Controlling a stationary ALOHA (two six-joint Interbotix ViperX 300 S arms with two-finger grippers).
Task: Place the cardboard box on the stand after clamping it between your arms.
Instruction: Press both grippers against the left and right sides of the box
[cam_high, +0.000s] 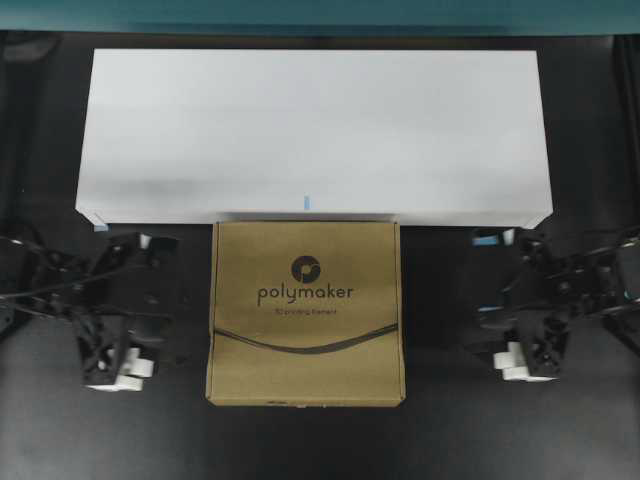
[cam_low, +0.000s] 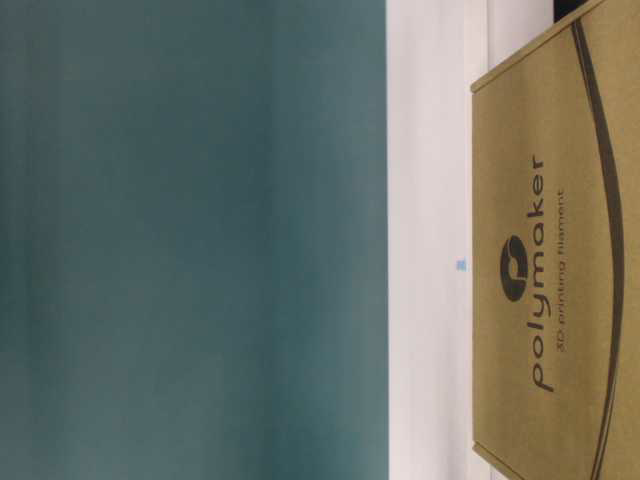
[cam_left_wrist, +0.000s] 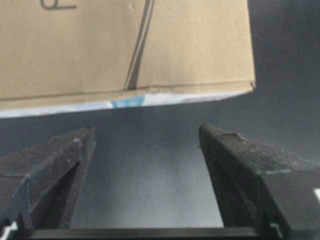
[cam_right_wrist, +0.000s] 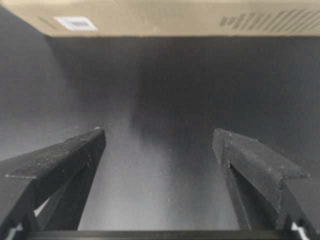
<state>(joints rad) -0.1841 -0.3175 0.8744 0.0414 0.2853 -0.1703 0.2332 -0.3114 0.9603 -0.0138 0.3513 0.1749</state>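
Cardboard box (cam_high: 306, 312) reading "polymaker 3D printing filament", left gripper (cam_left_wrist: 145, 145) apart, right gripper (cam_right_wrist: 159, 145) apart

Overhead, sideways table-level, two wrist views.

The square, flat brown cardboard box (cam_high: 306, 312) lay flat on the dark table, its top printed with a dark round logo, the word "polymaker" and a curved dark line. Its far edge sat against the front edge of the wide, low white rectangular stand (cam_high: 315, 130), which bore a small light-blue mark at mid-front.

The two black lattice-framed arms flanked the box, left gripper (cam_left_wrist: 145, 137) and right gripper (cam_right_wrist: 157, 137) both spread wide, clear of it.
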